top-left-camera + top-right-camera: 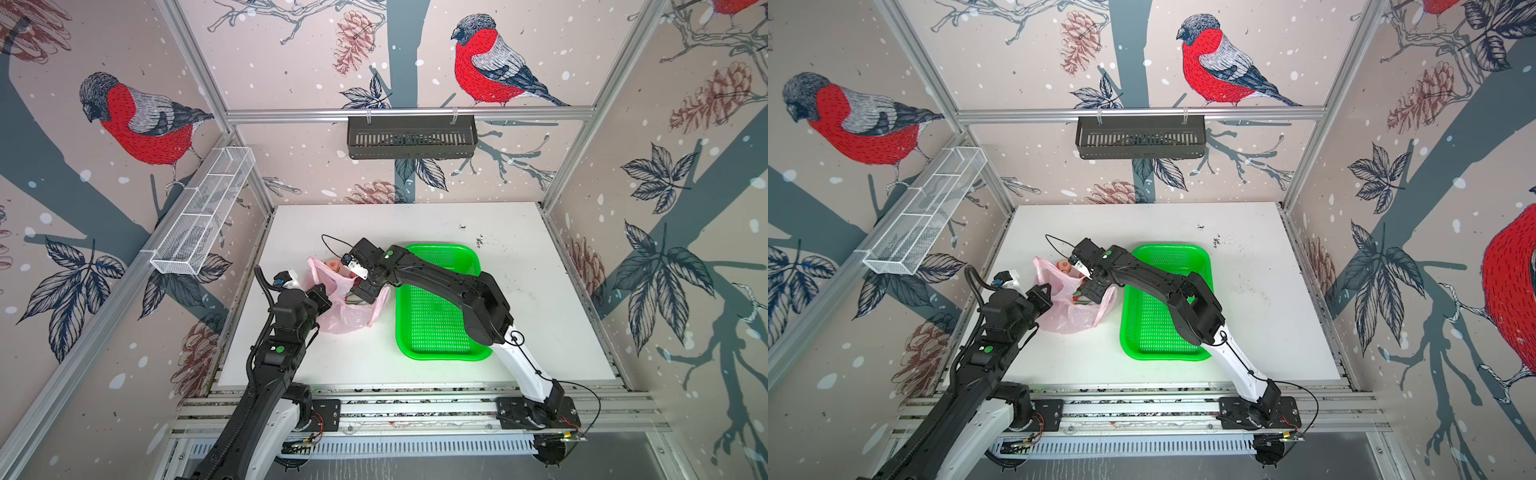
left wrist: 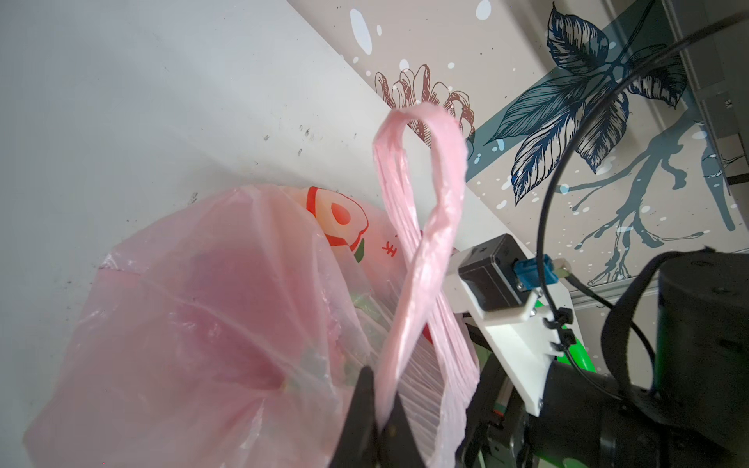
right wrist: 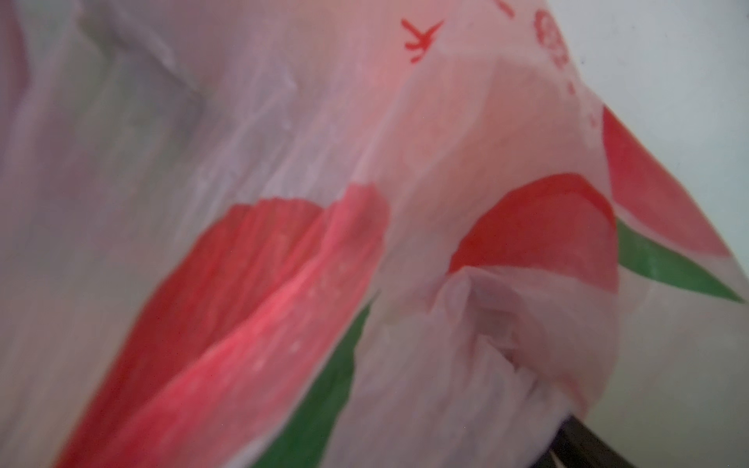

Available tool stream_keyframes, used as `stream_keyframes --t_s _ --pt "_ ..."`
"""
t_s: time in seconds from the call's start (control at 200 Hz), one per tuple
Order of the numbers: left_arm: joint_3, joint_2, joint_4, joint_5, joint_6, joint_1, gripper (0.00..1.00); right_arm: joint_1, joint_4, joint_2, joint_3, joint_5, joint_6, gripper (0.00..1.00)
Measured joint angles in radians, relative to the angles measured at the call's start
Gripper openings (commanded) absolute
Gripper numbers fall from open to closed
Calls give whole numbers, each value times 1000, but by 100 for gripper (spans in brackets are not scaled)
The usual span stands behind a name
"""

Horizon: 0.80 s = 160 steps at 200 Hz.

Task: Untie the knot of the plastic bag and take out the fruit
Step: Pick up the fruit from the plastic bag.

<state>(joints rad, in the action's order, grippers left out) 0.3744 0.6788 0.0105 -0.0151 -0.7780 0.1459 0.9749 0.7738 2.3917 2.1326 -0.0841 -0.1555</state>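
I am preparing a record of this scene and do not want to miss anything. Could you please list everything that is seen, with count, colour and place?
plastic bag: one, pale pink with red and green print, on the table beside the green tray.
fruit: count cannot be told, pink and green shapes dimly seen through the bag.
green tray: one, bright green, perforated, on the table, partly under the right arm.
table: one, white, with dark specks.
black basket: one, slotted, hung on the back rail.
wire basket: one, white mesh, on the side wall's rail.
left gripper: black, shut on the bag's loop handle.
right gripper: black, at the bag's mouth; open or shut cannot be told.
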Motion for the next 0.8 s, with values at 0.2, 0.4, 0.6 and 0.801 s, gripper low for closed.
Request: stream_keyframes --t_s 0.2,0.4,0.6,0.801 --pt "-2 16 -23 1 0 0 0 0 -32 37 5 -8 -13 89" --pt "-7 29 -27 3 0 0 0 0 -42 39 1 -15 -26 66" --pt "-8 34 -29 24 0 0 0 2 -46 11 -15 -15 -27 44" --pt "-8 22 -32 72 2 0 0 24 -48 -50 -48 -19 -27 35"
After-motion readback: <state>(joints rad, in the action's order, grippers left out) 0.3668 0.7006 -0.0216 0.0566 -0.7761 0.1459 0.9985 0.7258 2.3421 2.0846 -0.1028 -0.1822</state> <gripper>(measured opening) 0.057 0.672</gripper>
